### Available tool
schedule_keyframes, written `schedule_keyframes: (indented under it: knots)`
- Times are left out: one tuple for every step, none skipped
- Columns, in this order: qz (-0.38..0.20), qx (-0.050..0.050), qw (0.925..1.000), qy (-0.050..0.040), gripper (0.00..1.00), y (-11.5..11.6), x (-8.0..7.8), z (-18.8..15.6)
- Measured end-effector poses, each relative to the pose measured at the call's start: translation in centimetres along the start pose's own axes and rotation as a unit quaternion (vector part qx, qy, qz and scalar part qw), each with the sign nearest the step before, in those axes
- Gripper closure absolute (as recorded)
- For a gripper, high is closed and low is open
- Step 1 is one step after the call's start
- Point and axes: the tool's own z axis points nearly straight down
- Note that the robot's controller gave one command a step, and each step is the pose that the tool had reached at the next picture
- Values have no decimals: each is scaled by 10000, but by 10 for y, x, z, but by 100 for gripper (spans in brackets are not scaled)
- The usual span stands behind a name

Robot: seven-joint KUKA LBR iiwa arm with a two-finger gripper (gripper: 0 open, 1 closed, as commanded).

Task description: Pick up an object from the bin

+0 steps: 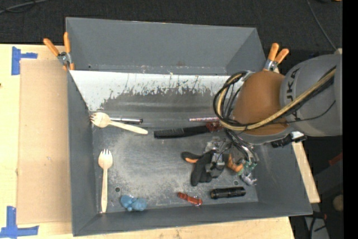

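My end effector (pixel 225 160) down in right side of bin (pixel 162 47), just beside black thing with orange bit (pixel 198 172). Can't tell if apart or together. Black pen (pixel 227 193) near.

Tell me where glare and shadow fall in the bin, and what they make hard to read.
Camera view: a bright glare band washes the bin's far sloped wall; the pale fork at the left is well lit; shadow under the gripper merges the dark things there, so their shapes cannot be told.
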Motion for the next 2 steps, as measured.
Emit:
schedule_keyframes:
  knots:
    - [-2, -1, 10000, -2, 0, 0, 0, 1]
    - [-4, -1, 10000, -5, 100, 0, 0, 0]
